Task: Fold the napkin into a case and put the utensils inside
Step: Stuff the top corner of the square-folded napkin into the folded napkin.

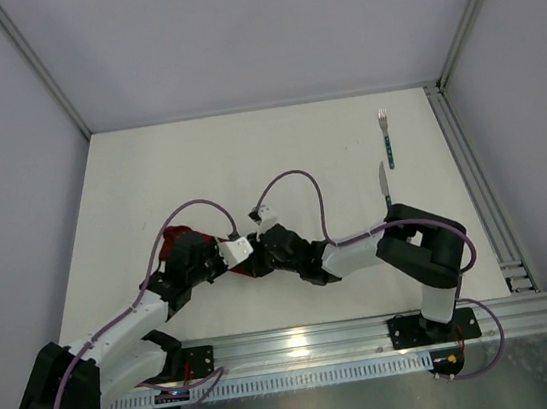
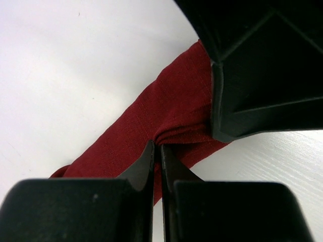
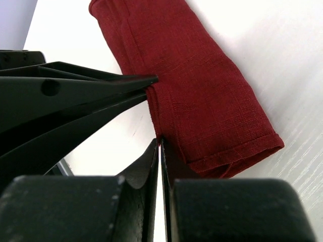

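Observation:
The dark red napkin (image 1: 170, 242) lies folded into a long narrow strip on the white table, mostly hidden under both arms in the top view. My left gripper (image 2: 157, 146) is shut on a bunched fold at the long edge of the napkin (image 2: 166, 106). My right gripper (image 3: 160, 142) is shut on the hemmed side edge of the napkin (image 3: 202, 101), close to its open end. The two grippers meet tip to tip (image 1: 257, 256). The fork (image 1: 385, 137) and the knife (image 1: 385, 185), both with teal handles, lie apart at the far right.
An aluminium rail (image 1: 477, 178) runs along the table's right side, and another crosses the near edge by the arm bases. Grey walls enclose the table. The right gripper's black body (image 2: 257, 75) fills the upper right of the left wrist view.

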You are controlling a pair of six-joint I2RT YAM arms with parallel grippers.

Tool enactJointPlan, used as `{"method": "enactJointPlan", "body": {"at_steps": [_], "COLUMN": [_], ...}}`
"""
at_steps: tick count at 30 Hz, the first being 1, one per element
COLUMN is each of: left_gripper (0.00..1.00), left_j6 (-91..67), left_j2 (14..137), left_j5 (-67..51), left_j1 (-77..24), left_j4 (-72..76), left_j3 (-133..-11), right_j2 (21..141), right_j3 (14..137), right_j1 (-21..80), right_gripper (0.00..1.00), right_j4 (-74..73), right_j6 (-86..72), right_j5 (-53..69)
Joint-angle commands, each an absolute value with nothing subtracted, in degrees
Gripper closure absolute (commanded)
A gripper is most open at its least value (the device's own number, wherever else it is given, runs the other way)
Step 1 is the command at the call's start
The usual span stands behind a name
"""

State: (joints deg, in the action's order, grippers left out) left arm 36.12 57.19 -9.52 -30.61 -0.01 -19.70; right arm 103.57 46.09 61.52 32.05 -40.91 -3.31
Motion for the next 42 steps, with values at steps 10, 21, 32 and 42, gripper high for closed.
{"method": "enactJointPlan", "body": {"at_steps": [10,21,32,42], "left_gripper": [1.00,1.00,1.00,1.00], "left_j6": [38.76,39.20,38.93,37.01], "left_j2": [55.81,55.46,54.32,56.77], "left_j5": [-12.22,-13.27,-13.62,-9.59], "left_j1": [-30.59,-30.59,-30.59,-30.59], "left_j4": [-1.23,1.05,1.84,6.67], "left_j3": [-20.21,-18.90,-17.84,-17.40], "right_j2": [101.26,94.65,102.56,109.15], "right_j3": [48.25,40.33,43.85,45.35], "right_j1": [61.17,60.65,58.27,58.27], "right_gripper": [0.92,0.78,0.90,0.93], "right_j4": [31.38,39.20,41.48,43.50], "right_j6": [-37.71,-49.57,-53.26,-55.98], "right_j5": [-3.17,-2.73,-5.62,-4.66]}}
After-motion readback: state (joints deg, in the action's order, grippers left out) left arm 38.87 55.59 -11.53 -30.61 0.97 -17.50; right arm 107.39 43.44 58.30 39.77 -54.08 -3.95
